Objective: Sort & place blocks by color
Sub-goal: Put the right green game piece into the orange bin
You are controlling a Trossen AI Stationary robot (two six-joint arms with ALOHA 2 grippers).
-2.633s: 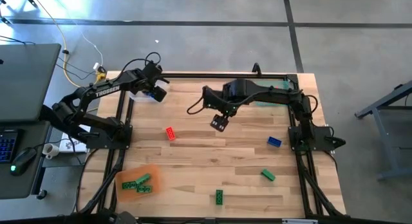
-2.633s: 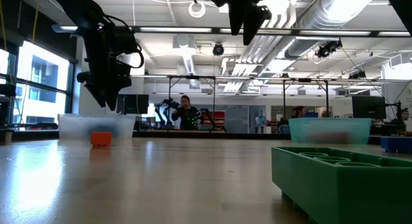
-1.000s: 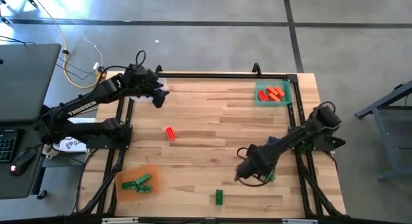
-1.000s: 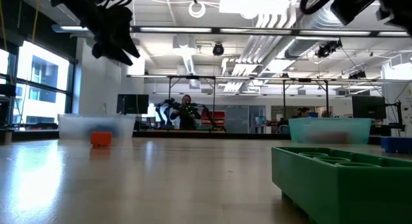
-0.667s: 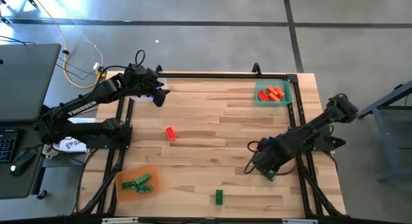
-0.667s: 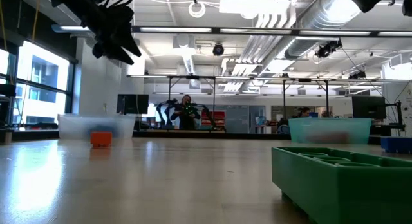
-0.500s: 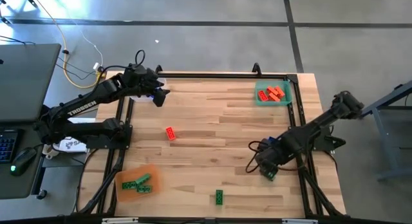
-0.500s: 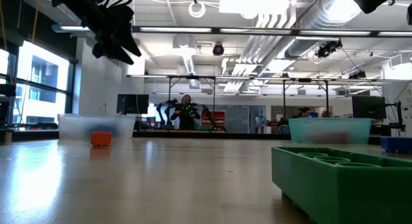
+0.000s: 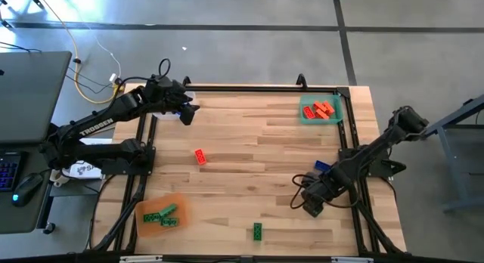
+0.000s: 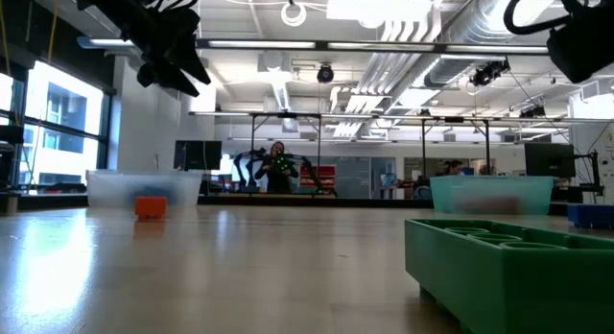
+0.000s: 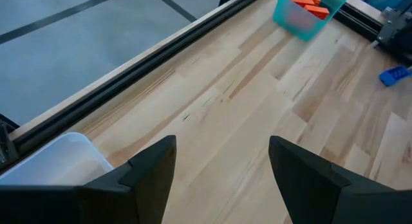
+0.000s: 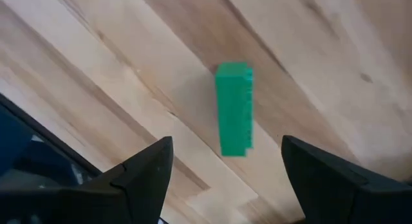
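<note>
Green brick (image 12: 233, 108) flat on the wooden table (image 9: 249, 153), framed between the right gripper's (image 9: 311, 207) jaws, which stand wide and apart from it. Change: right arm has drawn nearer the table's right edge, low over the brick. Left gripper (image 9: 186, 112), jaws wide and empty, now higher at the far left corner.
</note>
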